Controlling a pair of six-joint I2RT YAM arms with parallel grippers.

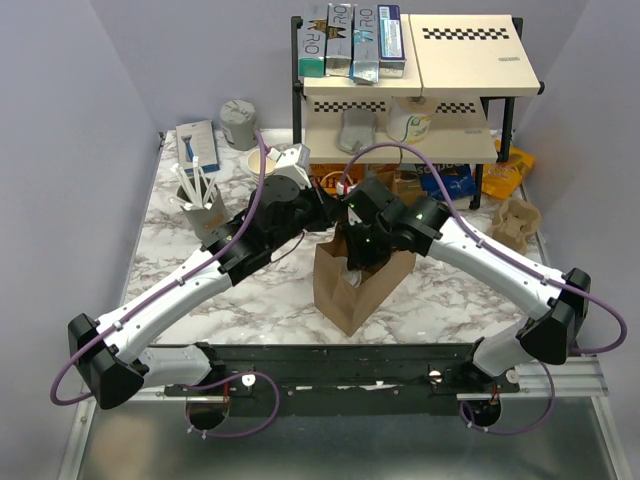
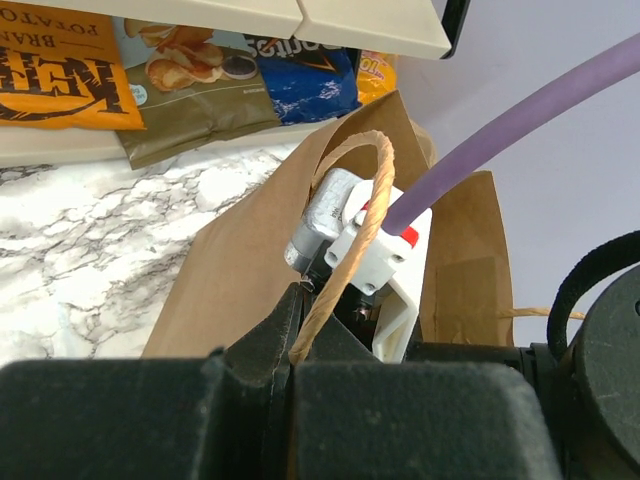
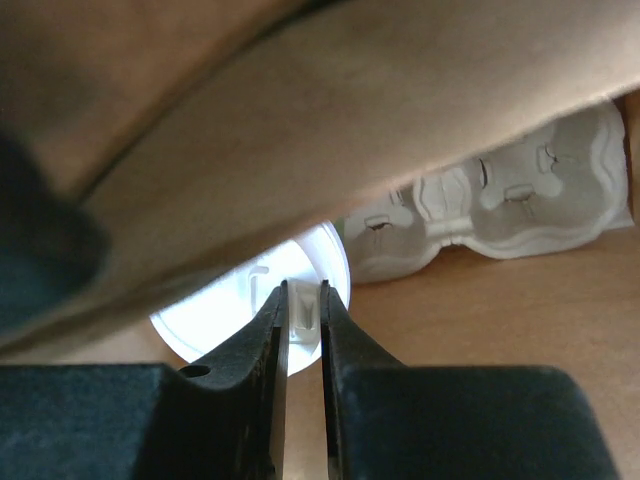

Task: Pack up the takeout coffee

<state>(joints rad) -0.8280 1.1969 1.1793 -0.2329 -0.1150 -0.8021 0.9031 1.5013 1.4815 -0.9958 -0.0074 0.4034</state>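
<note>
Right tool (image 3: pixel 303 302) inside paper bag (image 1: pixel 345 288), clenched on takeout coffee lid (image 3: pixel 238 292) — lid could pop off, spill. Left tool (image 2: pixel 295 320) pinching bag handle (image 2: pixel 372 190) — may tear.

Brown bag (image 1: pixel 350 290), grey-veined white marble table (image 1: pixel 450 300), purple cables (image 2: pixel 500 140), cream shelf (image 1: pixel 465 60) (black checker strip), white lid (image 3: pixel 225 315)

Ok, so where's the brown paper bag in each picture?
Top external: the brown paper bag stands mid-table, between the arms.
Left wrist: the bag fills the middle; the left gripper pinches its twine handle.
Right wrist: seen from inside, its wall spans the top.
Shared landmark: the right arm dipping into the bag, right gripper closed on the white round plastic lid.
</note>
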